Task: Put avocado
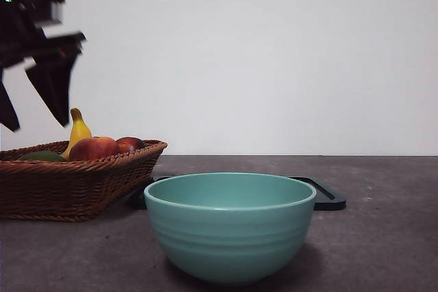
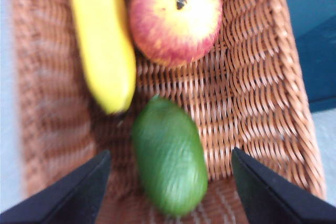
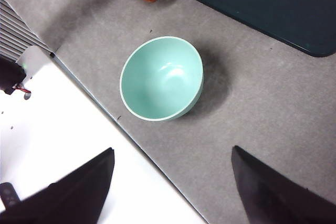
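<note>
Nearest to you in the front view stands the teal bowl [image 1: 230, 227], empty, on the grey table [image 1: 383, 237]. Just behind it lies a flat dark tray [image 1: 327, 196], its edge showing on either side of the bowl. To the left, beside the tray, sits the wicker basket [image 1: 75, 186], and in it you can see the avocado [image 1: 42, 156] low at the near left, the yellow banana [image 1: 78, 130] standing up behind it, and two red apples [image 1: 94, 148] to the right.

Your left gripper [image 2: 170, 163] hangs above the basket with its jaws spread wide apart, one on each side of the avocado, touching nothing. In its wrist view the avocado lies on the basket floor between the jaws, with the banana's tip just beside its far end and an apple beyond.

Your right gripper [image 3: 173, 161] waits high over the table's near edge, jaws wide apart and holding nothing, looking down on the bowl.
</note>
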